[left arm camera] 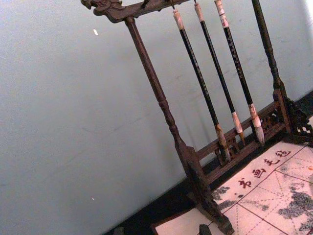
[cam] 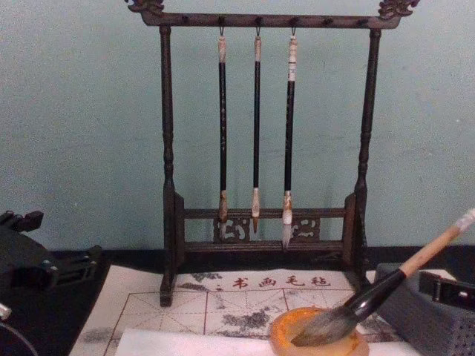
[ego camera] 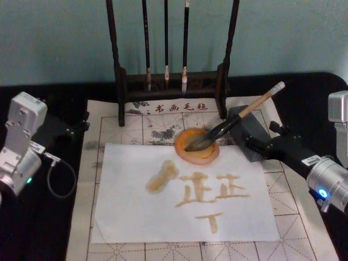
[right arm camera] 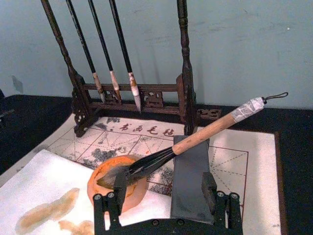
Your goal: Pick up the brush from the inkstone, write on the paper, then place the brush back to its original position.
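The brush (ego camera: 239, 117) lies at rest, its dark wet tuft in the round orange inkstone (ego camera: 209, 157) and its pale handle propped across the grey block (ego camera: 244, 133). The right wrist view shows the same brush (right arm camera: 195, 139), inkstone (right arm camera: 105, 171) and block (right arm camera: 188, 181). My right gripper (ego camera: 260, 136) (right arm camera: 164, 205) stands open just beside the block, apart from the brush. In front of the inkstone, the white paper (ego camera: 125, 217) carries orange-brown strokes and characters. My left gripper (ego camera: 79, 124) is parked open at the mat's left edge.
A dark wooden rack (ego camera: 174, 81) (cam: 260, 237) with three thin hanging brushes stands at the back of the gridded felt mat (ego camera: 109, 125). A cable (ego camera: 54, 174) loops beside the left arm. The black tabletop borders the mat on both sides.
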### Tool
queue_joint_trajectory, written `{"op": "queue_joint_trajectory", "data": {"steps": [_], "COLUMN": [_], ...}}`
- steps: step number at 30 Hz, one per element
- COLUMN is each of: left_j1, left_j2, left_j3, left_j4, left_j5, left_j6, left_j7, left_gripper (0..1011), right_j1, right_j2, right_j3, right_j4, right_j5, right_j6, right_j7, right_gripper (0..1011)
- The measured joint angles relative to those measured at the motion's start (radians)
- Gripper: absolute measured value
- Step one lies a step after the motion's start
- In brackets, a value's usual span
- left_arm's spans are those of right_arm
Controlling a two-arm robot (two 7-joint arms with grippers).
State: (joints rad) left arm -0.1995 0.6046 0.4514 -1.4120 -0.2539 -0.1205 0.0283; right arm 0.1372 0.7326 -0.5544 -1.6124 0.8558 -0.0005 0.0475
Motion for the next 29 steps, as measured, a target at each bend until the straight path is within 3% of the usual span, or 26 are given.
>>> {"op": "queue_joint_trajectory", "data": {"steps": [29], "left_j1": [0.000], "left_j2": [0.000], "left_j3": [0.000], "left_j4": [0.000], "left_j5": [0.000], "left_j6": [0.000], "left_j7": [0.000], "left_gripper": [1001], "right_j1": [-0.001], "right_j2": [0.000], "right_j3": [0.001], "right_j4": [-0.001], "right_j5": [0.003], "right_j6": [-0.002], "right_j7": [0.000], "right_gripper": [1000]}}
